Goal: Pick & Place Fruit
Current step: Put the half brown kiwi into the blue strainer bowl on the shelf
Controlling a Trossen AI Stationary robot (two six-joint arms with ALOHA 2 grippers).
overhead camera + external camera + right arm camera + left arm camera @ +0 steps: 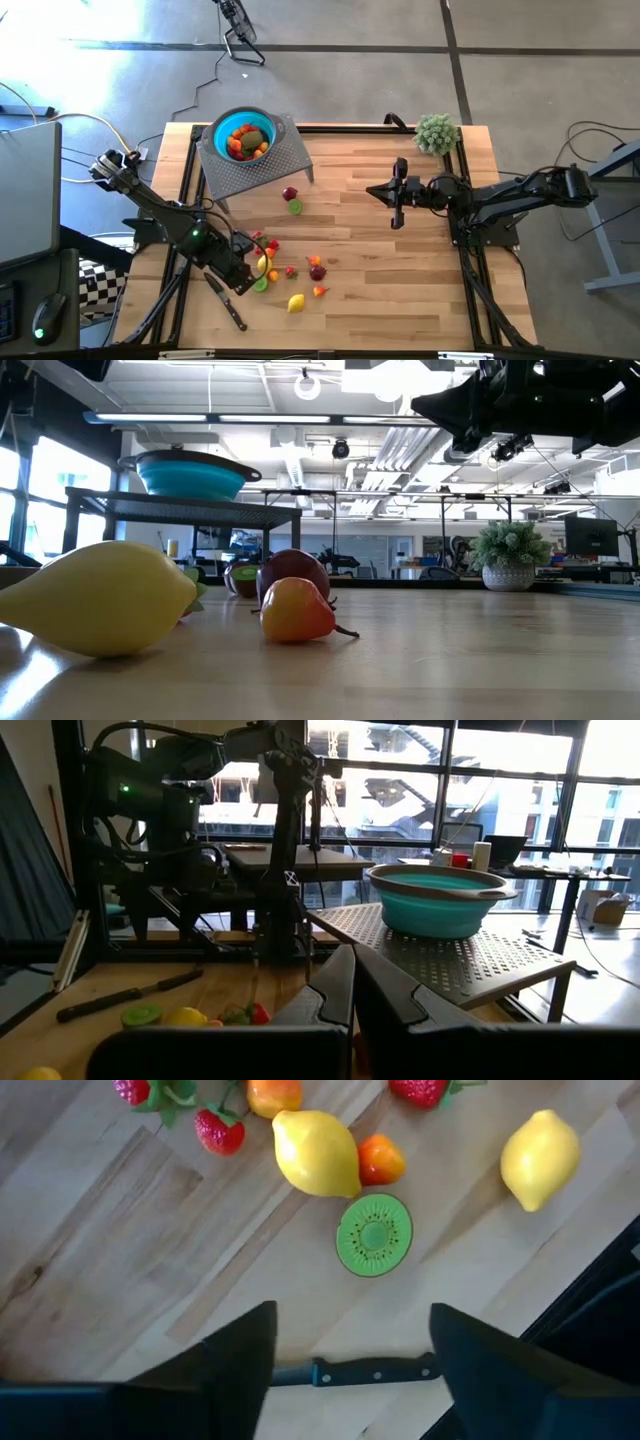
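Kiwi slice (373, 1234) lies flat on the worktop (120, 1280) just ahead of the left claw (350, 1342), whose fingers stand wide and empty.

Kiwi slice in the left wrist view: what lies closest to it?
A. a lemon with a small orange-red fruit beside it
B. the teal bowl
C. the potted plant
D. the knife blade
A: the kiwi slice lies flat on the wood just below the lemon and the small orange-red fruit; the knife lies farther off.
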